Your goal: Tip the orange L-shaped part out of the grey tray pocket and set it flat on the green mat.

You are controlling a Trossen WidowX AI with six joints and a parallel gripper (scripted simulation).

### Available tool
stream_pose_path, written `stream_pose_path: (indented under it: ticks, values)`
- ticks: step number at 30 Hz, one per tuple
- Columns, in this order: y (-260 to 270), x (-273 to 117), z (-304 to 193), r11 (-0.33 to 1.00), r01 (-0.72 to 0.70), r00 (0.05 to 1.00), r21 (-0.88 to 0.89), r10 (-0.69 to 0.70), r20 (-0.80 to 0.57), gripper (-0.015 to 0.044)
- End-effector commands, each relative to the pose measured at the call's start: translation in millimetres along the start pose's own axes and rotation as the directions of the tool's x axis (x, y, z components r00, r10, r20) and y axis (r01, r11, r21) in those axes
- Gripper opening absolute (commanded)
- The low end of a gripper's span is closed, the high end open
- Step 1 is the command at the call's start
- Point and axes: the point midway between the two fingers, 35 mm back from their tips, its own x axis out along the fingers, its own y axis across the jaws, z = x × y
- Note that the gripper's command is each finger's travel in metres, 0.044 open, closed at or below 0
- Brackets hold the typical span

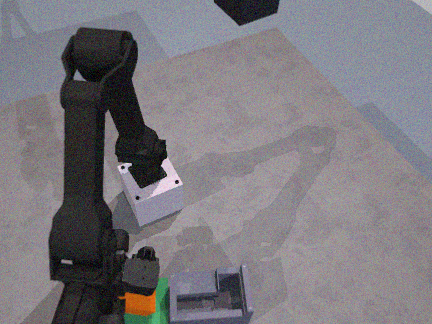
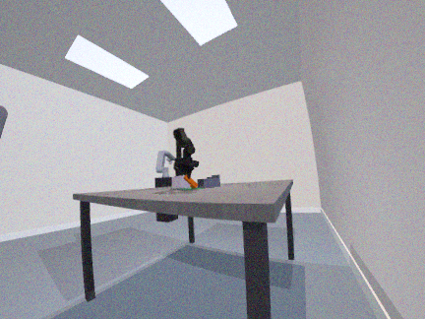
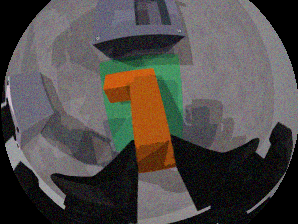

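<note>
Well along, to judge by the tray [image 1: 195, 282] [image 2: 212, 182] [image 3: 140, 40]: pocket bare, pressing, tipping and lifting out all done. Now at the lowering stage, by the look of it, over the green mat [image 1: 163, 305] [image 2: 186, 189] [image 3: 171, 61], just beside the tray and toward the far edge of the tabletop [image 1: 240, 90] [image 2: 172, 200] [image 3: 240, 75] in the exterior view, well apart from the near right corner there. In the top view, down at the bottom, well apart from the tabletop corner near the top. Gripper [image 1: 141, 272] [image 2: 188, 172] [image 3: 152, 141] partly open, closed firmly on the plain end of the orange L-shaped part [image 1: 140, 303] [image 2: 191, 182] [image 3: 147, 110]. Not flat: steeply tilted, held end high, L-shaped end low over the mat. Impossible to tell whether touching yet. Still to do: level out, bring down flat, top side up, then let go and back off. Probably best to rest the low end first and ease down the held end without dragging. Released too soon at such a slant, likely to drop hard, skid off the mat or roll onto a side.
</note>
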Motion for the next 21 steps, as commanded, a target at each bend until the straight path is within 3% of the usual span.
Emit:
stream_pose_path:
  ticks: [1, 4, 14, 19, 21]
  values:
    - [0.0, 0.8, -0.8, 1.0, 0.0, 1.0, -0.005, 0.0, -0.005, 0.0]
    - [0.0, 0.3, 0.0, 1.0, 0.0, 1.0, 0.0, 0.0, 0.0, 0.0]
    - [-0.5, -2.5, -0.1, 1.0, 0.0, 1.0, 0.0, 0.0, 0.0, 0.0263]
    - [-4.2, -49.0, -1.0, 1.0, 0.001, 1.0, -0.003, -0.001, -0.003, 0.0394]
    - [-2.1, -77.8, -0.7, 1.0, 0.001, 1.0, -0.004, -0.001, -0.005, 0.04]
